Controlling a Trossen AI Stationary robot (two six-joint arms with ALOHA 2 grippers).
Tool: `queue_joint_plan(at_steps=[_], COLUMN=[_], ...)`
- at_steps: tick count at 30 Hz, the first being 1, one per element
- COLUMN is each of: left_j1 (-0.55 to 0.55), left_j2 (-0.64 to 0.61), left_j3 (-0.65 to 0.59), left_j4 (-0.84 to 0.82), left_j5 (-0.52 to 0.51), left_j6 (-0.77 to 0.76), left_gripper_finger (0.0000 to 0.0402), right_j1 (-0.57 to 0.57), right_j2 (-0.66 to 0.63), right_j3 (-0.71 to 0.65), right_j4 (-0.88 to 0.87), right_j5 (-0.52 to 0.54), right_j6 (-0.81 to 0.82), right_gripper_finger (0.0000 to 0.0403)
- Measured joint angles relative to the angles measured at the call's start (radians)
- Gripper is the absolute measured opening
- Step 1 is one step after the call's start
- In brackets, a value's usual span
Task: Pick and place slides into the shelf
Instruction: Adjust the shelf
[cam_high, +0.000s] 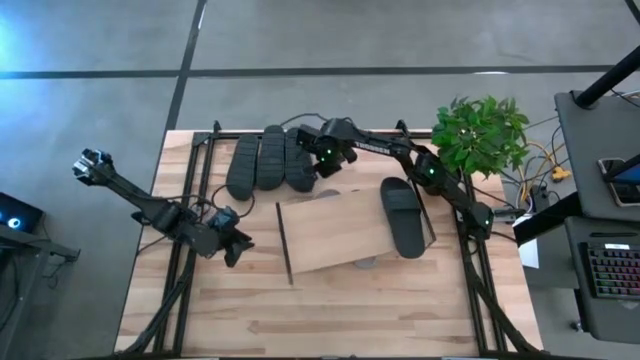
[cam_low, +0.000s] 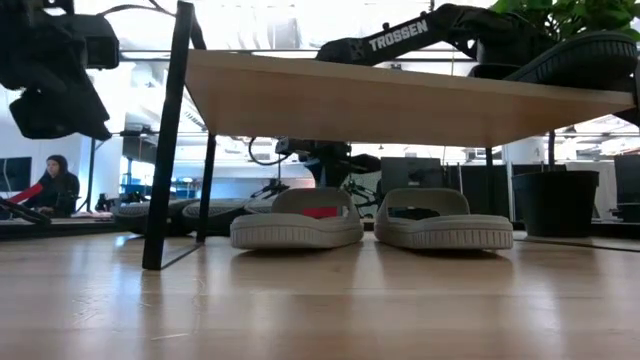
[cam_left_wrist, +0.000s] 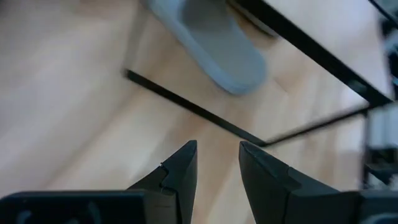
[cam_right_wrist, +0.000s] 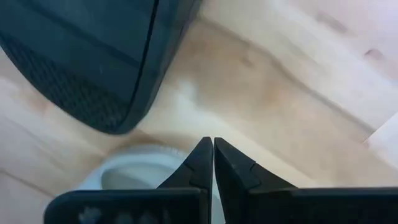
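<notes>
The right gripper (cam_high: 322, 158), fingers pressed together and empty, hovers by three dark slides (cam_high: 268, 160) at the table's (cam_high: 400, 310) far edge; one dark slide (cam_high: 404, 216) already tops the shelf (cam_high: 330, 235). Two light slides (cam_low: 297, 218) sit beneath (left gripper (cam_high: 236, 247) waits slightly parted near the shelf's left end); the fingers should likely open before descending at the edge of an upturned slide.

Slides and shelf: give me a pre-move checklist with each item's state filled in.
1. Right claw empty and shut: ok, its fingers meet with nothing between them.
2. Right claw positioned near the dark slides left on the table: ok, it hangs at the edge of that group of three behind the shelf.
3. Left claw clear of the shelf: ok, it is open beside the frame, holding nothing.
4. Top board has room: ok, only one dark slide lies on it, at the right end.
5. Lower level loaded: ok, two light grey slides sit side by side under the board.
6. Room left on the lower level: ok, there is open space beside the two light slides.
</notes>
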Motion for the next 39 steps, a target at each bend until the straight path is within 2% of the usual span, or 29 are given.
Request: queue_joint_plan(at_steps=[6,12,15,20,24,27,31,34,39], left_j1=[0.0,-0.001,-0.019,-0.076,-0.115,-0.143,-0.168,-0.174,-0.172], left_j2=[0.063,0.209,0.275,0.328,0.364,0.402,0.491,0.576,0.715], left_j3=[0.0,0.0,-0.001,0.026,0.042,0.044,0.061,0.112,0.196], left_j4=[0.1,0.114,0.172,0.355,0.492,0.604,0.793,0.813,0.802], left_j5=[0.124,0.237,0.336,0.449,0.474,0.475,0.454,0.352,0.102], left_j6=[0.044,0.045,0.11,0.173,0.175,0.161,0.142,0.142,0.141], left_gripper_finger=[0.0105,0.0105,0.0101,0.0063,0.0023,0.0004,0.0003,0.0003,0.0003], right_j1=[-0.012,-0.001,0.005,0.025,0.04,0.047,0.075,0.116,0.185], right_j2=[-0.033,-0.094,-0.132,-0.204,-0.244,-0.264,-0.295,-0.33,-0.387], right_j3=[0.027,0.03,0.031,0.03,0.03,0.03,0.03,0.03,0.03], right_j4=[0.015,0.02,0.02,0.015,0.014,0.013,0.006,0.007,0.005], right_j5=[0.012,0.061,0.085,0.13,0.183,0.201,0.232,0.276,0.356], right_j6=[-0.023,-0.084,-0.09,-0.111,-0.112,-0.113,-0.164,-0.236,-0.34], right_gripper_finger=[0.0008,0.0008,0.0008,0.0008,0.0009,0.0008,0.0008,0.0008,0.0008])
